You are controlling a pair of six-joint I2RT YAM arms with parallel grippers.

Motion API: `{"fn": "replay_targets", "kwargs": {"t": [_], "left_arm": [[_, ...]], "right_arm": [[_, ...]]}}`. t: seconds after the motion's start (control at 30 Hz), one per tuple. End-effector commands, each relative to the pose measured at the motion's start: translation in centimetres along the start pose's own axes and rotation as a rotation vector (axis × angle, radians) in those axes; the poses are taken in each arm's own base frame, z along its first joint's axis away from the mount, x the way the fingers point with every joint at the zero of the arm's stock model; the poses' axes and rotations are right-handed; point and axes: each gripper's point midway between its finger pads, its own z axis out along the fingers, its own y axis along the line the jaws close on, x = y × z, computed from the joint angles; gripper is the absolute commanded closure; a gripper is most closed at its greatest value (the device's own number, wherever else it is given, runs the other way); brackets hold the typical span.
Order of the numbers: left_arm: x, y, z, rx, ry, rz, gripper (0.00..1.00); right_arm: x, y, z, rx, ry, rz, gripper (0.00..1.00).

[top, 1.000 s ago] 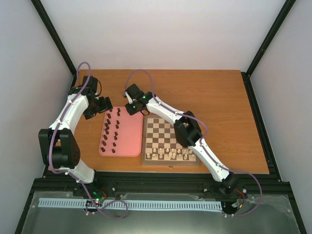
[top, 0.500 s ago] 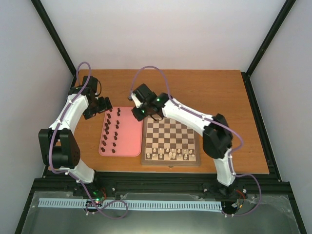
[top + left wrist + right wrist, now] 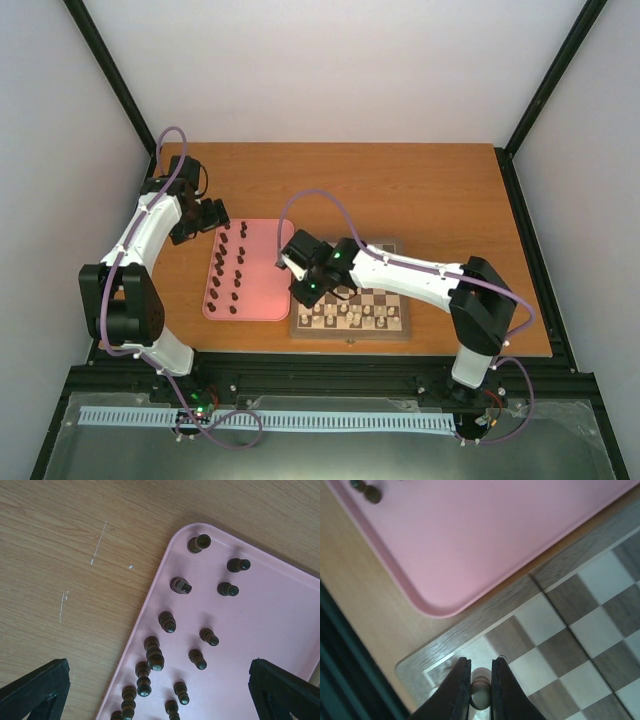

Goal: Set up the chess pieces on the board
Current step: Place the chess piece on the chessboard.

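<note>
Within the last second the right gripper [image 3: 303, 287] had swung from the far left corner of the board [image 3: 352, 334] down to its near left corner. Its jaws were pinched on a cream piece [image 3: 480, 696] over the corner square, beside the other cream pieces [image 3: 350, 318] along the near edge, so a placement looked close. The left gripper [image 3: 157, 680] hung spread and unmoved over the dark pieces [image 3: 155, 657] on the pink tray [image 3: 260, 625].

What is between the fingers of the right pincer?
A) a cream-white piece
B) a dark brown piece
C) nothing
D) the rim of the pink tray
A: the right wrist view shows the right pincer shut on a cream-white piece over a corner of the board.
</note>
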Motion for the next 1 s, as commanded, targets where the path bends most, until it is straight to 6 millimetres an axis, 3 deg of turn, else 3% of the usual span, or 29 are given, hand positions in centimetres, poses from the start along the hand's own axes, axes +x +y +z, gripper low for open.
{"fn": "replay_targets", "kwargs": {"t": [0.0,0.97], "left_arm": [[-0.8,-0.1,-1.1,0.000,-0.047,0.004,0.00],[-0.2,-0.1,-1.5,0.019,-0.048,0.005,0.00]], "right_arm": [[0.9,1.3,-1.2,-0.010,-0.019,0.003,0.93],[2.5,1.9,2.9,-0.034,0.055,0.013,0.88]]}}
